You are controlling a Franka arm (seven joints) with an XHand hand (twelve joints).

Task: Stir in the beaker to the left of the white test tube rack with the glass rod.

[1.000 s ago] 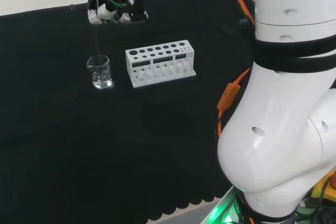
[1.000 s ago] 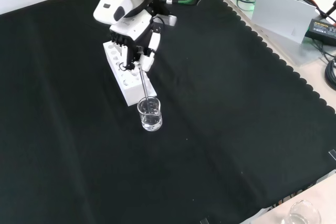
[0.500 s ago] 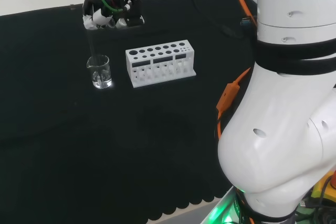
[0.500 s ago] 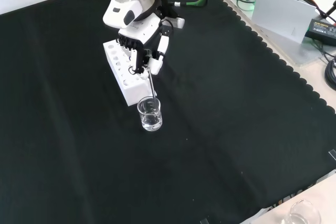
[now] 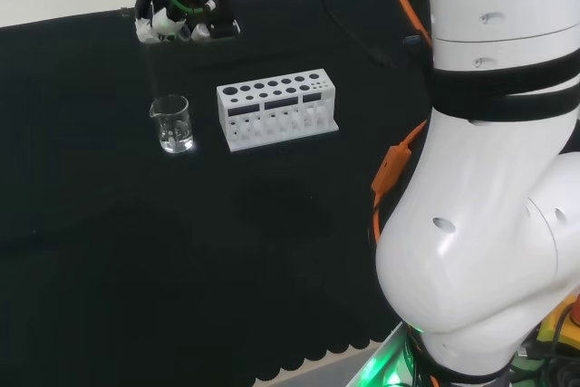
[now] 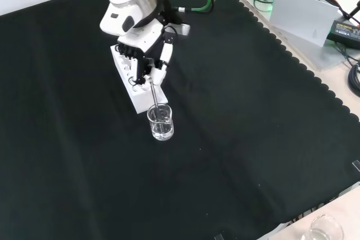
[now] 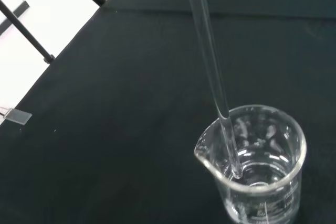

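One rod, one beaker

One glass rod [image 7: 210, 61] slants down into the beaker [image 6: 161, 122], its tip inside the vessel near the spout side, at or just under the surface of the clear liquid at the bottom; the wrist view shows this plainly. The hand [image 6: 147, 54] grasps the rod's upper end with fingers curled round it — seen best in the front view, where the hand hangs above the white rack [image 6: 135, 85] and the rod runs from it down to the beaker's mouth; in the head view the hand [image 5: 188, 23] sits above and behind the beaker, near the far edge of the cloth.

The beaker [image 5: 171, 123] stands upright on the counter [image 6: 253, 139], just left of the rack [image 5: 276, 110] in the head view and apart from it; in the front view it stands just below the rack's near end. The rack's holes face up — no tube stands in it. A second clear vessel [image 6: 322, 231] stands off the cloth at the lower right corner of the front view, well apart from the rest.
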